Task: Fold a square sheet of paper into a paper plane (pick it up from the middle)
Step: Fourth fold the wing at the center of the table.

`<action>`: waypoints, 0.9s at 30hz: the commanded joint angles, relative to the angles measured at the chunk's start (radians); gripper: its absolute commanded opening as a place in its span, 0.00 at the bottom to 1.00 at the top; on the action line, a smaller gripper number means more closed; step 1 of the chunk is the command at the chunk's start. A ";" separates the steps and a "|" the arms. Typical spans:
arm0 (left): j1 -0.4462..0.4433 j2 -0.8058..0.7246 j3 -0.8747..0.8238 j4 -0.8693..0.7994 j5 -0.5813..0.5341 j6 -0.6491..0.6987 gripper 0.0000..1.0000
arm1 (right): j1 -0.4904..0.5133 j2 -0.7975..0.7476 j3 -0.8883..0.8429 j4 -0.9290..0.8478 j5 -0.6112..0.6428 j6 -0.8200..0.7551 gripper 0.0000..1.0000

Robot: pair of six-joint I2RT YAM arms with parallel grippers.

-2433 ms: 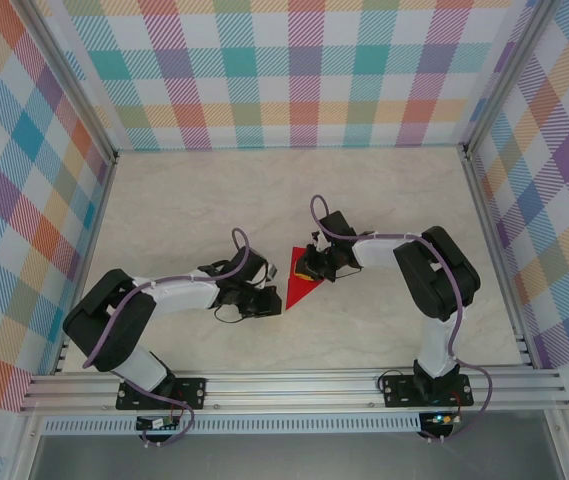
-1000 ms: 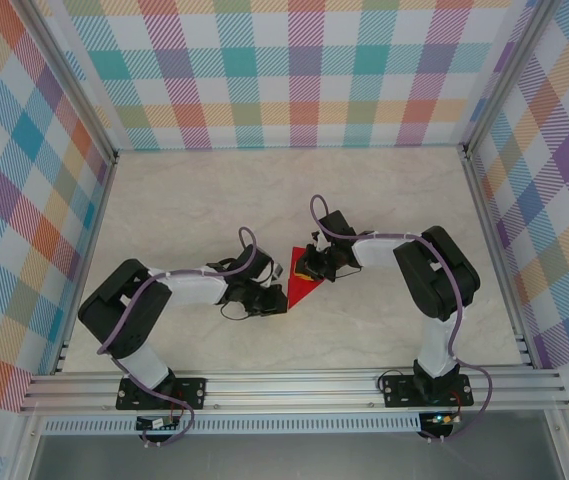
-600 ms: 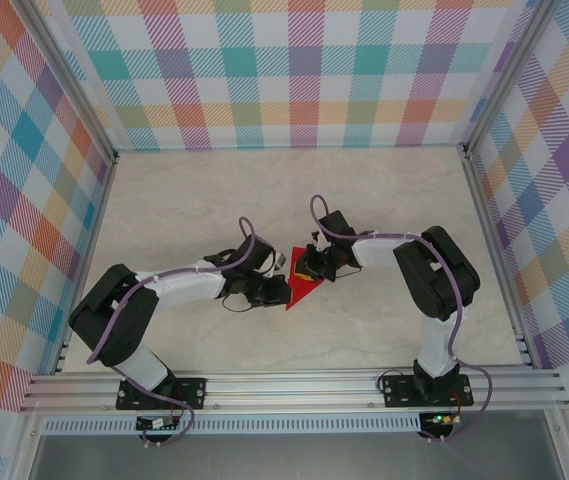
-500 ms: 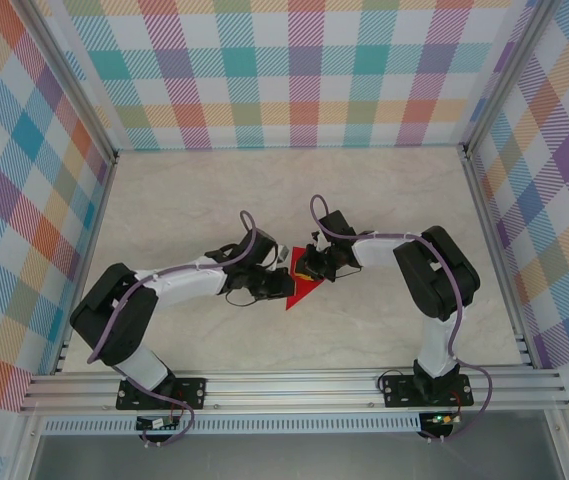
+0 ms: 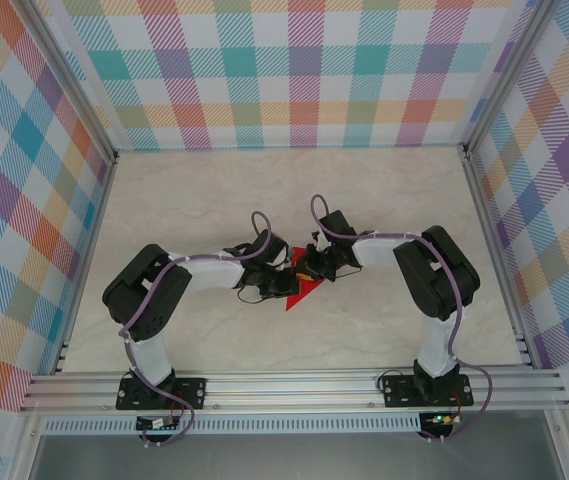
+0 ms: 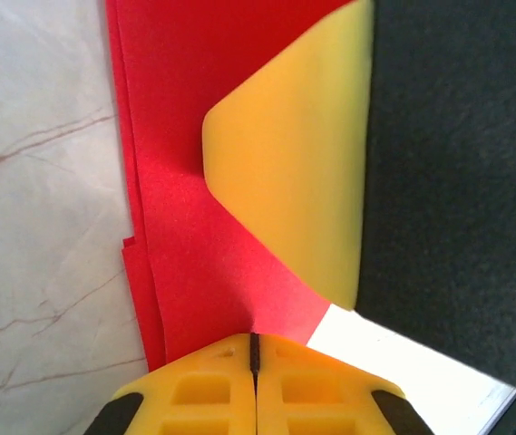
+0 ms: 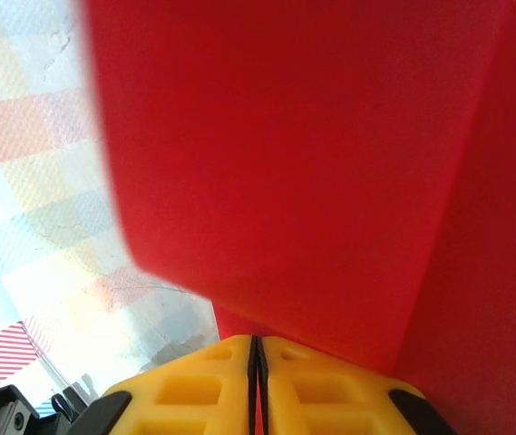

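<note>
The red paper [image 5: 303, 292], folded into a layered, pointed shape, lies mid-table between both grippers. My left gripper [image 5: 286, 283] meets its left edge; in the left wrist view its yellow fingers [image 6: 254, 349] are shut, and the red paper [image 6: 194, 245] puckers into their seam. Stacked layer edges show on the paper's left side. My right gripper [image 5: 309, 268] holds the upper part from the right. In the right wrist view its jaws [image 7: 254, 343] are slightly open on the red paper [image 7: 312, 163], which stands up close before the camera. A right gripper finger [image 6: 303, 172] rests on the sheet.
The marbled tabletop [image 5: 214, 210] is walled by plaid panels [image 5: 294, 70] at the back and on both sides. An aluminium rail [image 5: 294, 385] with the arm bases runs along the near edge.
My left arm has swung right, from just beside the paper to its left edge, with its shut fingers now at the sheet. The right gripper and paper have stayed in place.
</note>
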 commanded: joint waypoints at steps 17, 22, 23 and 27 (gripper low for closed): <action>0.005 0.063 -0.134 0.010 -0.086 0.048 0.00 | -0.065 -0.100 0.064 -0.109 -0.073 -0.136 0.15; 0.005 0.076 -0.127 0.020 -0.067 0.045 0.00 | -0.064 -0.067 0.041 -0.052 -0.089 -0.117 0.13; 0.006 0.078 -0.125 0.021 -0.064 0.045 0.00 | -0.064 -0.061 0.040 -0.053 -0.082 -0.117 0.13; 0.006 0.082 -0.125 0.018 -0.061 0.044 0.00 | -0.064 -0.035 0.033 -0.038 -0.054 -0.126 0.13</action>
